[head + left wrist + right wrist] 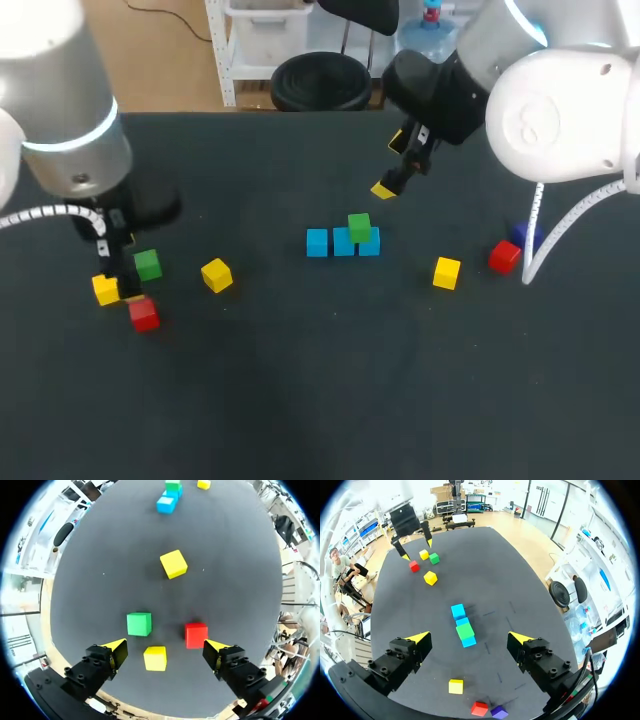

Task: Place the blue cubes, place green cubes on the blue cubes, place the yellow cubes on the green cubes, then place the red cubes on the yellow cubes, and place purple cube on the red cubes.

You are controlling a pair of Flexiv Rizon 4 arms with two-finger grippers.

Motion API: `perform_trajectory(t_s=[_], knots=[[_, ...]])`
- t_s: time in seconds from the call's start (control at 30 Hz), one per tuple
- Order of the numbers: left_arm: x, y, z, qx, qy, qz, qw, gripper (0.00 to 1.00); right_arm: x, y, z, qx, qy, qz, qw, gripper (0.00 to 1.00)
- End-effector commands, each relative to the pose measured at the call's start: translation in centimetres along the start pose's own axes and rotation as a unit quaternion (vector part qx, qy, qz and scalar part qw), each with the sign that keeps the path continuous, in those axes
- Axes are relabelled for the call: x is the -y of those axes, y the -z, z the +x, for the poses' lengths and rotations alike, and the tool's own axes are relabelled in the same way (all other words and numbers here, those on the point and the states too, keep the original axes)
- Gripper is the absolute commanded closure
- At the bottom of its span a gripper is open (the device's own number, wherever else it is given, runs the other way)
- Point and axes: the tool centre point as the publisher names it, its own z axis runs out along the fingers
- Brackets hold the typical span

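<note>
On the dark table (300,400), left of the blue row (343,243), centre your released left gripper (164,644) on the loose green cube (139,624); your right gripper (467,636) is released too.

I read the scene as brightly and evenly lit from overhead. In the head view the dark table (300,400) takes the light flat across its matte top. The white shell of my right arm (565,110) is close to washed out. My left arm (60,110) carries a bright highlight band and has a black wrist part just below it.

The cubes give short, soft-edged shadows. In the left wrist view the yellow cube (173,563) and the red cube (196,635) each show one at the base. In the right wrist view the table reads lighter than in the head view.
</note>
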Motion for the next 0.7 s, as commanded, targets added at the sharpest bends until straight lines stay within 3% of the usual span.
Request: perform_trajectory(t_s=[0.03,0.47,0.7], knots=[[-1.0,-1.1,-0.8,-0.005,-0.002,-0.004,1.000,0.00,-0.2,0.1,0.1,0.000,-0.001,0.002,1.000,0.00],[-3.8,-2.0,-1.8,-0.009,-0.009,-0.012,1.000,0.00,-0.2,0.1,0.1,0.000,-0.001,0.002,1.000,0.00],[-4.1,-2.7,-2.0,-0.006,-0.006,0.000,1.000,0.00,-0.2,0.1,0.1,0.000,-0.001,0.002,1.000,0.00]])
